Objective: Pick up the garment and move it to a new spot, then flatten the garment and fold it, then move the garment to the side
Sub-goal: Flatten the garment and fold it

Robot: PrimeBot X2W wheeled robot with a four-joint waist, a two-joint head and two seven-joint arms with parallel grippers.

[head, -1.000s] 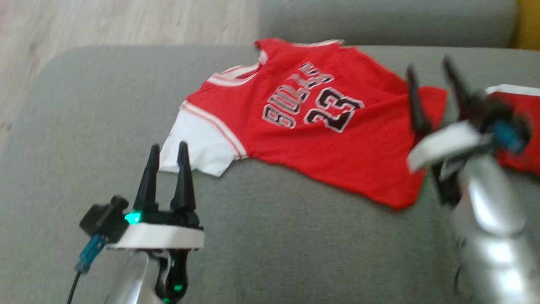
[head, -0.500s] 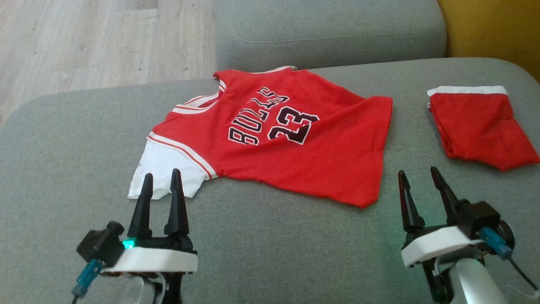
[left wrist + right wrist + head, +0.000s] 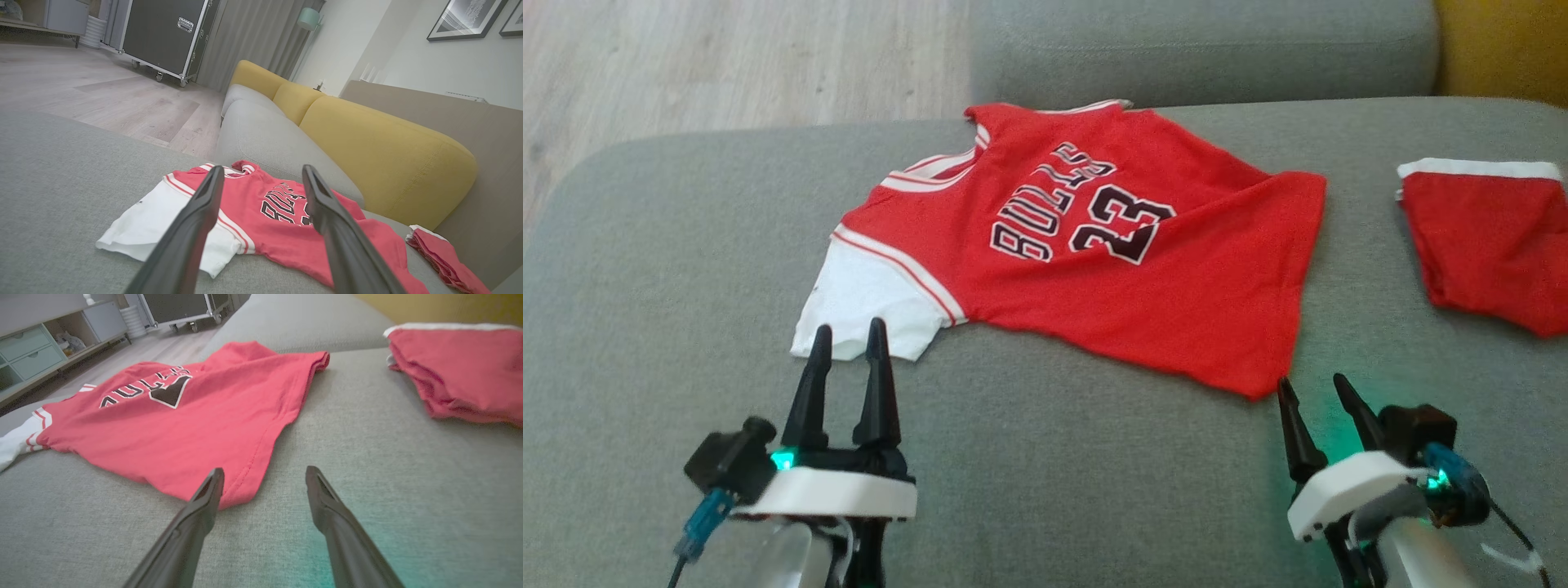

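Note:
A red jersey (image 3: 1111, 269) with a white sleeve and "BULLS 23" print lies spread on the grey sofa seat (image 3: 1054, 490); it also shows in the left wrist view as the jersey (image 3: 286, 228) and in the right wrist view as the jersey (image 3: 175, 424). My left gripper (image 3: 848, 333) is open just short of the white sleeve (image 3: 866, 302), nothing between its fingers. My right gripper (image 3: 1311, 385) is open beside the jersey's near right corner (image 3: 1258, 384), holding nothing. In the right wrist view that gripper (image 3: 264, 475) hovers just above the cushion by the hem.
Folded red shorts (image 3: 1494, 237) with a white waistband lie on the seat at the right. The grey backrest (image 3: 1201, 41) and a yellow cushion (image 3: 1503, 41) rise behind. Wooden floor (image 3: 686, 65) lies past the sofa's left edge. A wheeled case (image 3: 163, 36) stands across the room.
The right gripper has drawn back from over the jersey's right edge down to the near side of the seat. The camera has shifted too. The jersey lies as before.

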